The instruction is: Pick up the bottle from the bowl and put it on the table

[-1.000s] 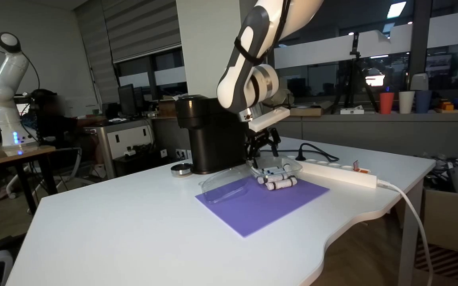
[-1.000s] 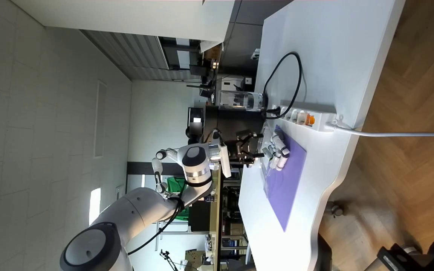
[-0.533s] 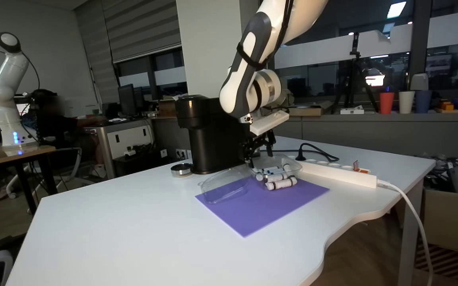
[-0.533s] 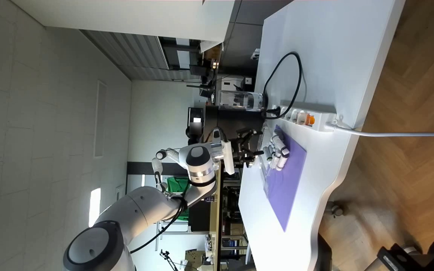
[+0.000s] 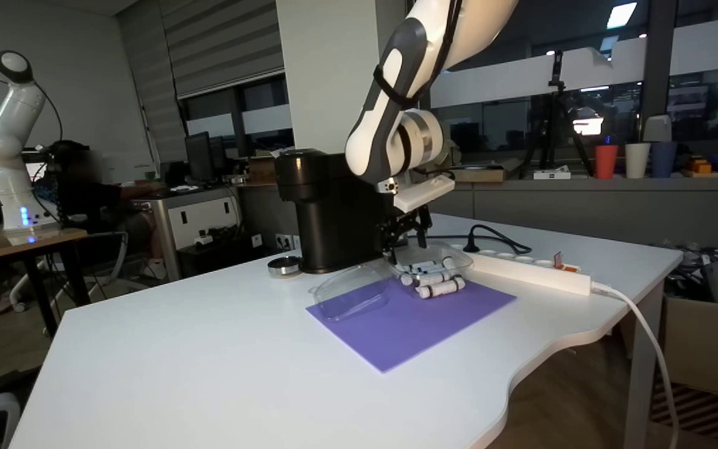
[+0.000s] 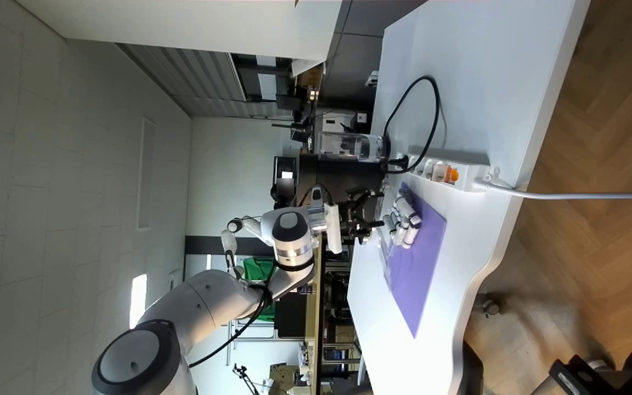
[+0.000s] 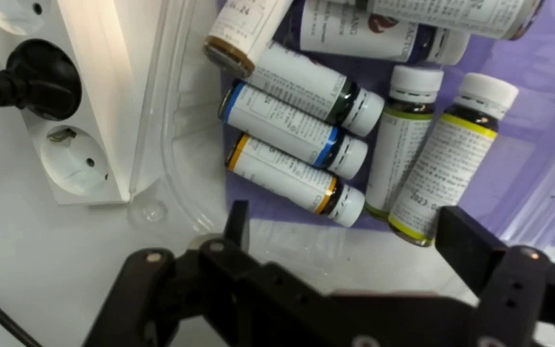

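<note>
Several small bottles with white labels and white caps lie in the see-through bowl [image 5: 437,252]. In the wrist view they include an orange-banded bottle [image 7: 282,176], a blue-banded bottle [image 7: 280,123] and a yellow-banded bottle [image 7: 443,176]; which one the task means I cannot tell. The bowl's rim shows in the wrist view [image 7: 169,120]. The white table [image 5: 209,362] lies below. My gripper [image 5: 407,249] is open and empty, pointing down over the bowl's coffee-machine side. In the wrist view its fingers [image 7: 344,217] stand apart, the right fingertip overlapping the yellow-banded bottle's base; contact is unclear.
The bowl's clear lid [image 5: 349,299] lies open on the purple mat [image 5: 409,337]. A black coffee machine [image 5: 340,218] stands close behind the gripper. A white power strip [image 5: 533,276] with a black plug [image 7: 44,79] runs beside the bowl. A metal ring [image 5: 284,267] sits near the machine.
My gripper has shifted slightly toward the coffee machine, and the wrist has come a little lower and tilted. The gripper stays open. In the last half second almost nothing has moved.
</note>
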`<move>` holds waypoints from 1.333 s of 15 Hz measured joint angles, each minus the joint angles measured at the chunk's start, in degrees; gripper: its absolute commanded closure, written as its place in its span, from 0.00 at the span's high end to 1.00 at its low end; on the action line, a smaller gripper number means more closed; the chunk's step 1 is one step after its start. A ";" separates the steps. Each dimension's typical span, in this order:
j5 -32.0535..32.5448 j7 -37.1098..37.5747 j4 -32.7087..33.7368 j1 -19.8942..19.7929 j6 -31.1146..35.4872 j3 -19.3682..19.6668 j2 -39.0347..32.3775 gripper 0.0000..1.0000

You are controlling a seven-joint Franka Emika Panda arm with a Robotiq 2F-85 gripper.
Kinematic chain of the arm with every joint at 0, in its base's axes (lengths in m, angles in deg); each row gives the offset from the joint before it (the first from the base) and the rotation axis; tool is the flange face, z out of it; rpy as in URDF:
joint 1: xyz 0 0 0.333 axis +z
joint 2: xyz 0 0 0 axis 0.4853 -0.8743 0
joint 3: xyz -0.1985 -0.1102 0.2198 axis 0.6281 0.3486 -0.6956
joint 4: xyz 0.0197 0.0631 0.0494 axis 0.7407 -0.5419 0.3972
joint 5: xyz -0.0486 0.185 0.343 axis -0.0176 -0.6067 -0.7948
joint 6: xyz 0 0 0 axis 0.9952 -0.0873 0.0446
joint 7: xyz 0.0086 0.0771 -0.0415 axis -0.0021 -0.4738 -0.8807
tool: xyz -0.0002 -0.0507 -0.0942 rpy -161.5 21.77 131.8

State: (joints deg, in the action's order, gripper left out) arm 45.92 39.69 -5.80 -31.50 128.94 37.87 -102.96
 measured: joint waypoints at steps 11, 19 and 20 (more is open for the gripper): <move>-5.82 -1.36 0.76 -2.14 -7.52 -2.46 -0.01 0.60; -5.82 -1.67 0.52 -1.88 -5.93 -3.13 -0.25 1.00; -5.82 -1.88 0.53 -2.00 -5.83 -3.12 -0.34 1.00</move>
State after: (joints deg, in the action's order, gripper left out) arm 40.10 37.81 -5.27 -33.49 123.10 34.75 -103.30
